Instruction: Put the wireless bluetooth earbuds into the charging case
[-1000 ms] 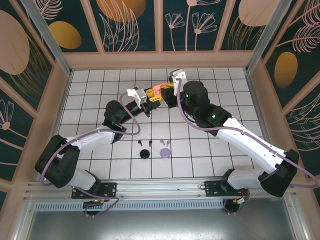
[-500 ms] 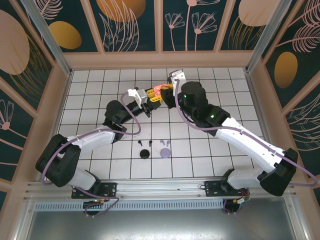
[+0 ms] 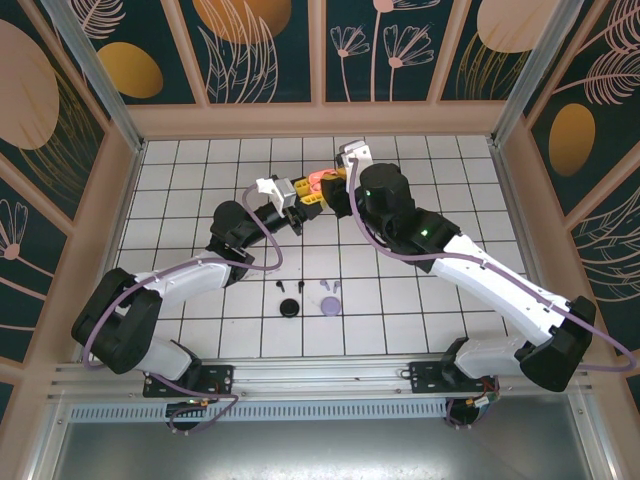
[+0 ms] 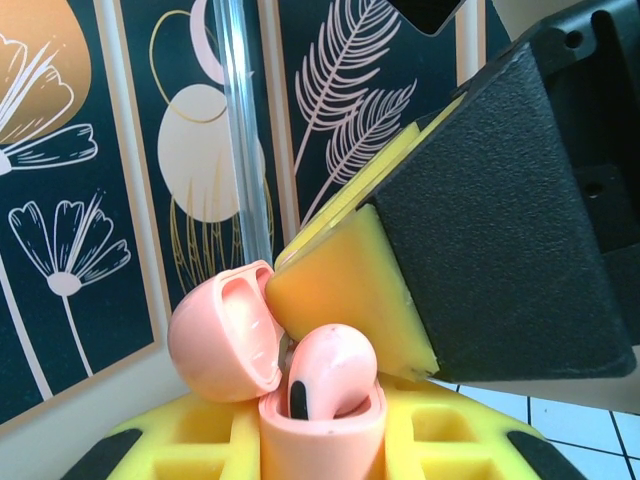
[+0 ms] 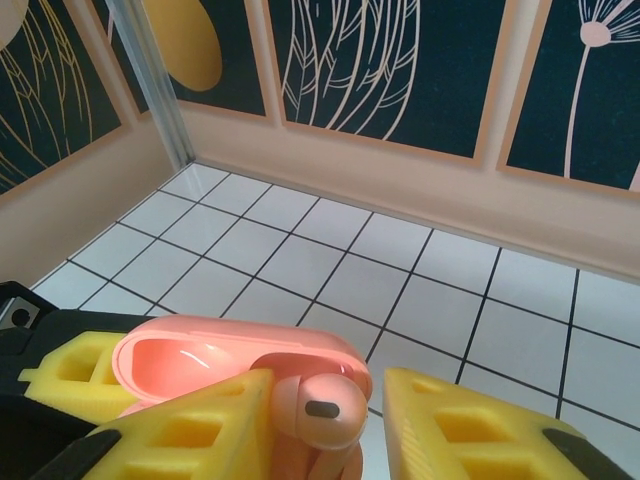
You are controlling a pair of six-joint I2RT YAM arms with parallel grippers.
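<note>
Lab test cell: gridded table (image 3: 450, 160), patterned walls (image 3: 260, 50)

You have a glossy salmon-pink plastic charging case (image 4: 225, 345) and, inside the case, a matching salmon-pink plastic earbud (image 4: 330, 365) with a dark oval mark. The foam pincer pads (image 5: 200, 430) beside the case are bright yellow on black. Behind the case are a white worktop (image 5: 330, 250) gridded in black and dark teal wall panels (image 5: 380, 60) with cream leaf drawings and orange ovals.

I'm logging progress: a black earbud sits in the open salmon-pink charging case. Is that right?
Not quite. The earbud sitting in the open salmon-pink charging case is salmon-pink as well, not black. The left wrist view shows it plainly, and the right wrist view agrees.
</note>
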